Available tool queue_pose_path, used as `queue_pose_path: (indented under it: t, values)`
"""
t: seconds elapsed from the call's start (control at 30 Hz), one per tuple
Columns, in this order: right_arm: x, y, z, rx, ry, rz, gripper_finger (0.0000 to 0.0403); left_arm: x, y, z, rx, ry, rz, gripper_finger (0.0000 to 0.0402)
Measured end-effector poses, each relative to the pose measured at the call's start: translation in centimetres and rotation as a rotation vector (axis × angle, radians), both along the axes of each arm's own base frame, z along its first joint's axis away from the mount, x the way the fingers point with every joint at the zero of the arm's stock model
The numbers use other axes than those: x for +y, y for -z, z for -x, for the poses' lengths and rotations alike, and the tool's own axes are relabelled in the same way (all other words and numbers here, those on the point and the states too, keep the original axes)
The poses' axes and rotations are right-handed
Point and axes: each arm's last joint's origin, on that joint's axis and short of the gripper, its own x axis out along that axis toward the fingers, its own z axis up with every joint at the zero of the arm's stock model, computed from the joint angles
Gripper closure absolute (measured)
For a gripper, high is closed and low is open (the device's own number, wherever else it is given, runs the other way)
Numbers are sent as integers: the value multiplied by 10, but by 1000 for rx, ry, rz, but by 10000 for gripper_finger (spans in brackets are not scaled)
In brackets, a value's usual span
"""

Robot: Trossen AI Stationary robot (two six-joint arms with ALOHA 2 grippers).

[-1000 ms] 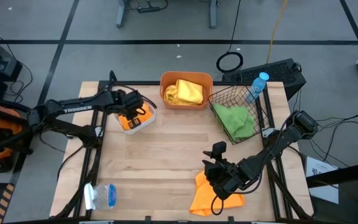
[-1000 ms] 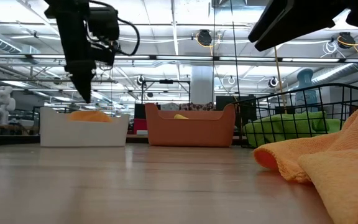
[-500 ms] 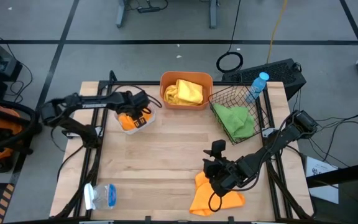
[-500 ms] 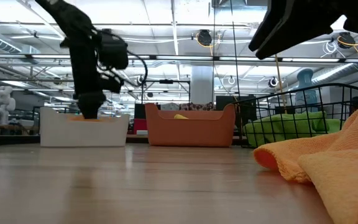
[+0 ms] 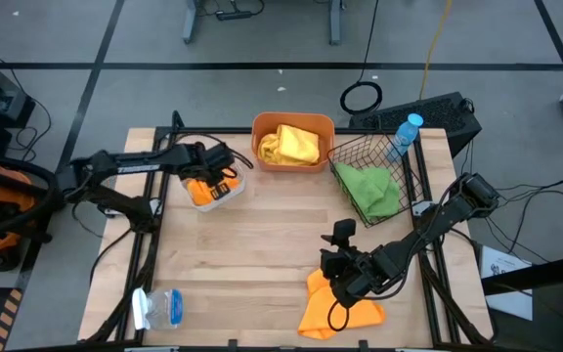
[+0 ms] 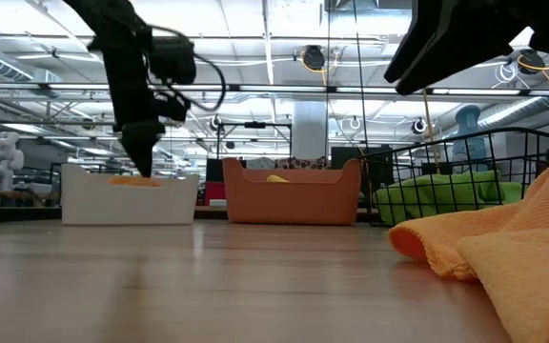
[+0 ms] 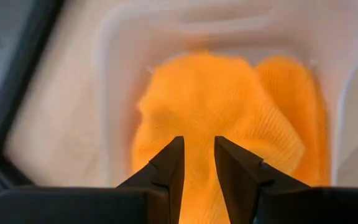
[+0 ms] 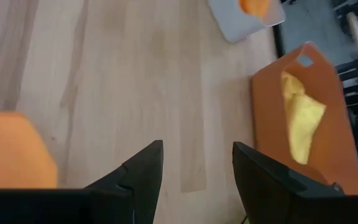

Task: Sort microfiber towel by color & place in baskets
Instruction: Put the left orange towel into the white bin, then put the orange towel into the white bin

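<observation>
Nearest to the table's near edge, at its left corner, lies a clear plastic bottle with a blue cap (image 5: 160, 307) on its side. Toward the near right, an orange microfiber towel (image 5: 337, 309) lies crumpled on the pale wooden table (image 5: 262, 244); in the low view it fills the right foreground (image 6: 503, 262). My right gripper (image 5: 335, 279) hangs just above the far left edge of that towel, its fingers parted to a medium gap and empty; my right wrist view shows bare tabletop between the two dark fingers (image 8: 140, 167), with the orange cloth off to one side (image 8: 12, 149).

Farther back on the right stands the black wire-mesh basket (image 5: 413, 181), holding a green towel (image 5: 371, 191). An upright clear bottle with a blue cap (image 5: 406, 133) stands at its far corner.

At the far middle sits the orange rounded-rectangular plastic tub (image 5: 262, 156), with a yellow towel (image 5: 289, 145) inside.

At the far left is the shallow white rectangular plastic tray (image 5: 235, 186), and an orange towel (image 5: 201, 191) lies in it. My left gripper (image 5: 219, 178) is over that tray, pointing down into it. In the left wrist view its fingers (image 7: 168, 167) stand close together with only a narrow slit between them, right over the orange cloth (image 7: 229, 106); I cannot tell whether they pinch any of it.
</observation>
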Motion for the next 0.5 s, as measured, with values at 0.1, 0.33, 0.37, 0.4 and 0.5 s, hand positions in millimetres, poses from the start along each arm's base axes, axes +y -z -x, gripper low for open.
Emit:
queue_pose_path:
  t: [0.1,0.33,0.37,0.4,0.5]
  values:
    - [0,1,1,29,-6,-13,220,-6,-20,7,-58,-26,-36,307]
    - [5,7,19,194,30,-159,220,-40,-56,19,-294,-22,-57,307]
    - [7,8,23,215,41,-183,220,-47,-60,18,-334,-1,-56,307]
    - [10,9,27,230,52,-206,220,-54,-63,16,-374,23,-53,307]
    - [20,6,40,247,85,-308,220,-76,-69,6,-485,129,-46,307]
